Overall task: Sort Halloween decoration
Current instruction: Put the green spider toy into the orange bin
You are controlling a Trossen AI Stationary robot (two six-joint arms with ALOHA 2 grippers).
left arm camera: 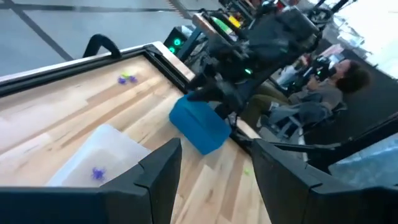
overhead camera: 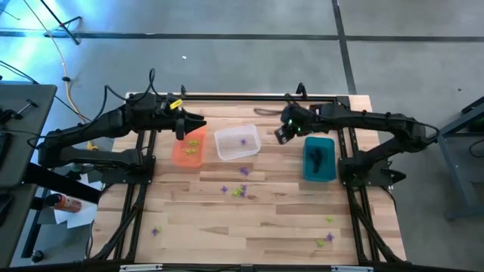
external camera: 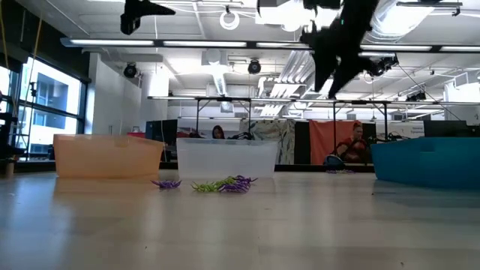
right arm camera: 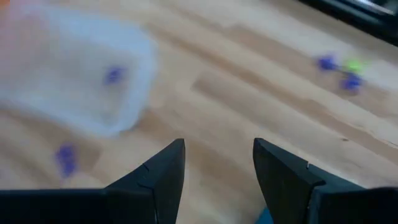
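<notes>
Spanning the overhead view is a pale wooden table (overhead camera: 249,219), and it is being flanked by two dark arms reaching in from either side. Three bins are being shown in a row across the far half of the table: an orange bin (overhead camera: 188,147) on the left, a clear bin (overhead camera: 237,142) in the middle and a teal bin (overhead camera: 319,159) on the right.

The left gripper (overhead camera: 181,130) is being held in the air over the far end of the orange bin. Its two dark fingers (left arm camera: 158,177) are being held apart, with nothing seen between them. The right gripper (overhead camera: 283,134) is being held in the air between the clear bin and the teal bin, above bare wood. Its fingers (right arm camera: 163,174) are also being held apart and nothing is being gripped.

The Halloween decoration (overhead camera: 239,191) is being shown as tiny purple and yellow-green trinkets, mostly loose on the table. A small cluster is lying near the middle of the table, in front of the clear bin. A few more are lying toward the near right corner (overhead camera: 324,242), and one purple piece is lying near the near left edge (overhead camera: 156,231). Yellow-green pieces are lying inside the orange bin, one purple piece inside the clear bin, and dark pieces inside the teal bin.

In the left wrist view, a seated person (left arm camera: 323,93) is being seen beyond the table.
</notes>
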